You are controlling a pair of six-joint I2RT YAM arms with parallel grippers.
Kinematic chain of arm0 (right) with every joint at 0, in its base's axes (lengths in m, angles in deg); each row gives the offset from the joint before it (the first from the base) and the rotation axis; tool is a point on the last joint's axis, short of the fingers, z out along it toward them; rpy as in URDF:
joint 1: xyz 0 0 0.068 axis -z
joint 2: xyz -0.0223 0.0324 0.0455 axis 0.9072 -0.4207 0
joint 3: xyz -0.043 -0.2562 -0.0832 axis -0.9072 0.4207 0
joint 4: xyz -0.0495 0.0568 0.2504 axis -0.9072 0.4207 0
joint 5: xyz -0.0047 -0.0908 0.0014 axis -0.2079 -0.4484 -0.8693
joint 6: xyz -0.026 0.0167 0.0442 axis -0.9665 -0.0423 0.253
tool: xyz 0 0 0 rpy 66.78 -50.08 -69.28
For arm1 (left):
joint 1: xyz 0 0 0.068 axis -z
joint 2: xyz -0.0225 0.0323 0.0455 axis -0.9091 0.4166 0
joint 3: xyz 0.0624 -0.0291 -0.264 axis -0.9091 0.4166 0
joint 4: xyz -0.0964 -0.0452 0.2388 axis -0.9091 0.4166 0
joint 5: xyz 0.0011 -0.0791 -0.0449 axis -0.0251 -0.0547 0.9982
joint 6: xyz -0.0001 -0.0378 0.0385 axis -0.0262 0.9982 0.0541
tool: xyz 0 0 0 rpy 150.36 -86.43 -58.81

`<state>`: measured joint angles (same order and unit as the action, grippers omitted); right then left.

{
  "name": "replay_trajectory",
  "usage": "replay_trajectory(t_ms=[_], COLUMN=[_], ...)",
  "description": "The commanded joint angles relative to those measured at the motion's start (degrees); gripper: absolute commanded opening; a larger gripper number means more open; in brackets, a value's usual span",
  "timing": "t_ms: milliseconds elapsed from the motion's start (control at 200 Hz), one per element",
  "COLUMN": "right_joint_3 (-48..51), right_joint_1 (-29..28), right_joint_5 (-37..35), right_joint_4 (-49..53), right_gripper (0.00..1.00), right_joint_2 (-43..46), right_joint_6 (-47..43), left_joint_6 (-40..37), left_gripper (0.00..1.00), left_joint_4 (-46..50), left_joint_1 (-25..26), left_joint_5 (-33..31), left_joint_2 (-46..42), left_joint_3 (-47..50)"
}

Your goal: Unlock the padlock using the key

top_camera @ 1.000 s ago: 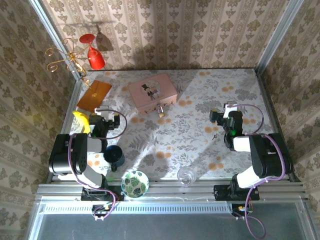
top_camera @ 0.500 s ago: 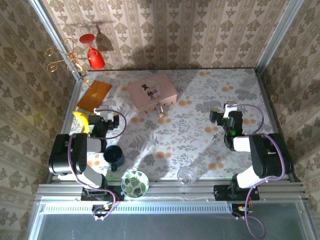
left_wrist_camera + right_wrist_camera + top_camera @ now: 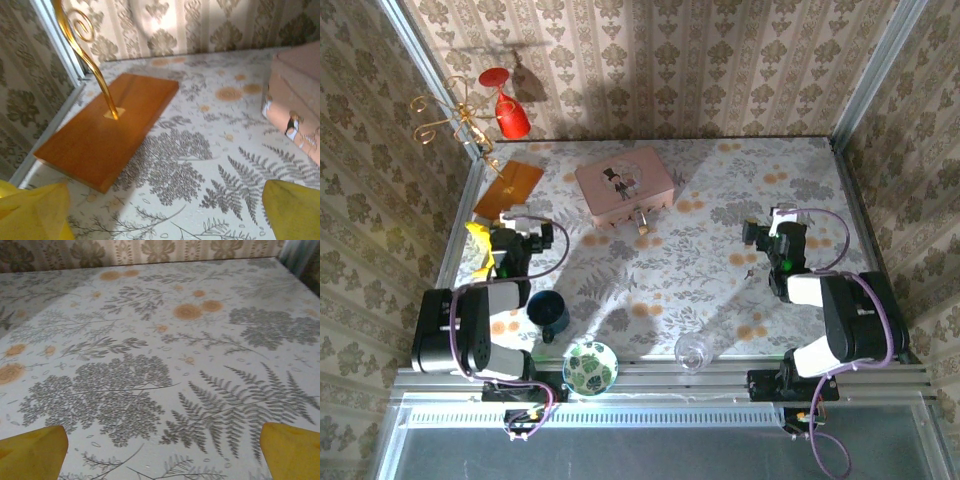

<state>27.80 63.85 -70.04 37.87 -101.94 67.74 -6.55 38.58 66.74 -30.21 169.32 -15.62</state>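
While both pincers stand wide open and empty, the left gripper (image 3: pixel 162 210) faces the wooden stand base (image 3: pixel 107 127) at the table's left edge, with the pink box (image 3: pixel 625 185) to its right. The padlock (image 3: pixel 642 222) sits at that box's near side. The right gripper (image 3: pixel 162 450) overlooks bare tablecloth (image 3: pixel 150 365) up to the back wall. Since one second ago, the left arm has risen slightly; the right arm, box and padlock are unchanged.

Just a white tablecloth (image 3: pixel 165 315) printed with grey ferns and orange flowers, patterned beige wallpaper (image 3: pixel 150 249) up top, two yellow fingertips (image 3: pixel 31 449) spread wide in the bottom corners.
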Motion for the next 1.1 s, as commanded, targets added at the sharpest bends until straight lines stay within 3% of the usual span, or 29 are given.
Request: replay_trajectory(t_ms=[0, 275, 435, 555, 775, 945, 1095], right_joint_3=[-3.6, -11.07, -13.79, -15.28, -18.58, -19.12, -19.93], right_joint_1=[-0.4, -0.83, -1.6, -2.4, -4.76, -9.59, -10.75], right_joint_5=[-6.35, -13.36, -14.41, -13.31, -8.15, -5.76, -0.2], right_joint_4=[11.72, 47.31, 63.52, 71.59, 83.15, 82.91, 79.01], right_gripper=[1.0, 1.0, 1.0, 1.0, 0.9, 0.81, 0.66], right_joint_2=[6.9, 22.55, 29.41, 32.44, 29.77, 23.56, 17.17], right_joint_6=[3.59, 15.59, 23.71, 27.17, 31.49, 33.2, 33.9], left_joint_6=[2.41, 10.36, 17.94, 24.14, 32.56, 32.46, 30.82], left_gripper=[1.0, 1.0, 1.0, 1.0, 1.0, 1.0, 1.0], left_joint_4=[4.37, 36.94, 46.84, 49.97, 50.96, 50.44, 49.88], left_joint_1=[-0.34, 1.91, 3.1, 3.81, 5.25, 9.27, 15.68], left_joint_5=[-3.43, -6.82, -6.29, -3.48, 2.52, 4.12, 0.83], left_joint_2=[-5.23, -29.01, -42.75, -48.38, -48.44, -43.96, -41.62], left_joint_3=[1.58, -3.15, -2.81, -2.19, -1.7, -4.58, -6.84])
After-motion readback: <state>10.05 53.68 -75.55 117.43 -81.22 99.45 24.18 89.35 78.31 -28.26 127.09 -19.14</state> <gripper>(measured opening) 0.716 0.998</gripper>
